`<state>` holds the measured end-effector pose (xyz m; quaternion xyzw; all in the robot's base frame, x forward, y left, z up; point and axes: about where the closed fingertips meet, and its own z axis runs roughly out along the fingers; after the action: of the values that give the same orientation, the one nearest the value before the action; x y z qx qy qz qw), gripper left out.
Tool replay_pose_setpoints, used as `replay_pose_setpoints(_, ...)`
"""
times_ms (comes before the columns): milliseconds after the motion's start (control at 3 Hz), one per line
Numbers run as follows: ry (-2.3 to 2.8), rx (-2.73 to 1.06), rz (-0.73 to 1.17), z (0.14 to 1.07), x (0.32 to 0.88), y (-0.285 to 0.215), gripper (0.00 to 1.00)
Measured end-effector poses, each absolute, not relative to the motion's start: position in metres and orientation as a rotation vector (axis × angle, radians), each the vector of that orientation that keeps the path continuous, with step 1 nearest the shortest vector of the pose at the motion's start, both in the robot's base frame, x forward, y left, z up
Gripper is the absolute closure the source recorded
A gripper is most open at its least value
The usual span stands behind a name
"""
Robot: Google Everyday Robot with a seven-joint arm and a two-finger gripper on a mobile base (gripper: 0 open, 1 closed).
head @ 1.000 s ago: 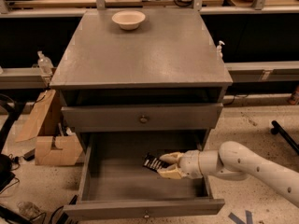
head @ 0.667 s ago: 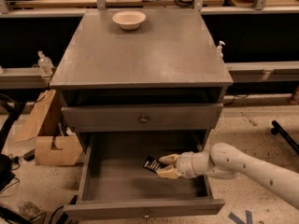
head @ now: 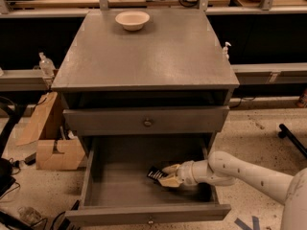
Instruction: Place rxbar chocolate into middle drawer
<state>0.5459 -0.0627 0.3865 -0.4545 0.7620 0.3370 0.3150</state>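
The rxbar chocolate (head: 154,174), a small black-wrapped bar, is inside the open middle drawer (head: 148,213), right of its centre and close to the drawer floor. My gripper (head: 166,175) reaches in from the right over the drawer's side and is shut on the bar's right end. The bar's left end sticks out past the fingers (head: 171,181). The white arm (head: 240,171) runs off to the lower right. I cannot tell whether the bar touches the floor.
The closed upper drawer front (head: 146,121) with its knob sits just above the open drawer. A cream bowl (head: 132,19) stands at the back of the cabinet top (head: 148,56). Cardboard boxes (head: 53,147) lie on the floor to the left.
My gripper with the bar has shifted slightly left and lower inside the drawer. The drawer and bowl have not moved.
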Motion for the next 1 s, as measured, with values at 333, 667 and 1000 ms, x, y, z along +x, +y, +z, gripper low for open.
replay_pose_setpoints(333, 2.006, -1.2, 0.893, 0.3857, 0.5449, -0.0607, 0.81)
replay_pose_setpoints(667, 2.005, -1.202, 0.897, 0.3851, 0.5442, -0.0587, 0.59)
replay_pose_setpoints(1000, 2.004, -1.204, 0.901, 0.3845, 0.5434, -0.0565, 0.36)
